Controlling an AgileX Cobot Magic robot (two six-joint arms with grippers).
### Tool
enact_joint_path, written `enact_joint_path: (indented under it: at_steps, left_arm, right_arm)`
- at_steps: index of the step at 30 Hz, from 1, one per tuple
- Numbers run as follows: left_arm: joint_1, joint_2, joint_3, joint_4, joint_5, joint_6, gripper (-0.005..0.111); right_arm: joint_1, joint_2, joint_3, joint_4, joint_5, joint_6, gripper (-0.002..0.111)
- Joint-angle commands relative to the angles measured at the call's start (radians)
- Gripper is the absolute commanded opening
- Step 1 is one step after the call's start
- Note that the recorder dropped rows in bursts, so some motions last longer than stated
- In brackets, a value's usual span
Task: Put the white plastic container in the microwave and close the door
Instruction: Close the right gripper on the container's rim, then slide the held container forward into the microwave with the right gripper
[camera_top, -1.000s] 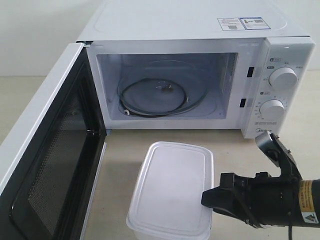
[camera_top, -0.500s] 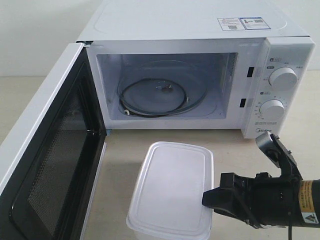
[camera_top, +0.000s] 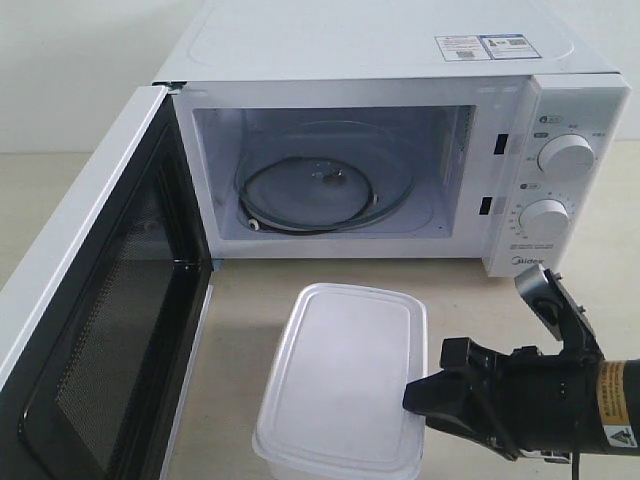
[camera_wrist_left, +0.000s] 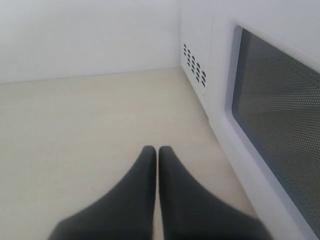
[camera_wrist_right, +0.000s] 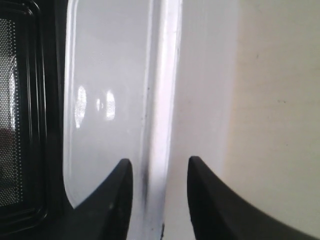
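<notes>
Pale beige bench (camera_top: 240, 330), plain white wall (camera_wrist_left: 75, 35). The white plastic container (camera_top: 345, 370) sits on the bench before the microwave (camera_top: 400, 60), door (camera_top: 90, 300) wide open. The right hand (camera_wrist_right: 160, 165) is spread astride its rim; left hand (camera_wrist_left: 158, 150) pressed together.

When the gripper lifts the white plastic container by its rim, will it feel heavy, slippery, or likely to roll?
Probably light: the white plastic container looks thin and translucent, with nothing dark showing through. Its glossy lid reflects lights, so the right gripper might slip. Being rectangular, it should slide, not roll.
</notes>
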Motion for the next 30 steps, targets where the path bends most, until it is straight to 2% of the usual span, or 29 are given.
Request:
enact_joint_path:
  at_steps: [1,18,19,22,27,30]
  left_arm:
    - [0.001,-0.002,0.004,-0.008,-0.001,0.002,0.004]
    - [0.001,-0.002,0.004,-0.008,-0.001,0.002,0.004]
    - [0.001,-0.002,0.004,-0.008,-0.001,0.002,0.004]
    - [0.001,-0.002,0.004,-0.008,-0.001,0.002,0.004]
    - [0.001,-0.002,0.004,-0.008,-0.001,0.002,0.004]
    - [0.001,-0.002,0.004,-0.008,-0.001,0.002,0.004]
  right_arm:
    - [0.003,0.003,-0.002,-0.014,-0.022,0.017,0.035]
    - [0.033,0.003,-0.002,0.002,-0.016,0.023,0.035]
    - [0.033,0.003,-0.002,0.002,-0.008,0.023,0.033]
    - [0.033,0.003,-0.002,0.002,0.013,-0.046,0.000]
    - [0.033,0.003,-0.002,0.021,0.008,-0.112,0.000]
    - [0.033,-0.006,-0.002,0.050,-0.058,-0.150,0.000]
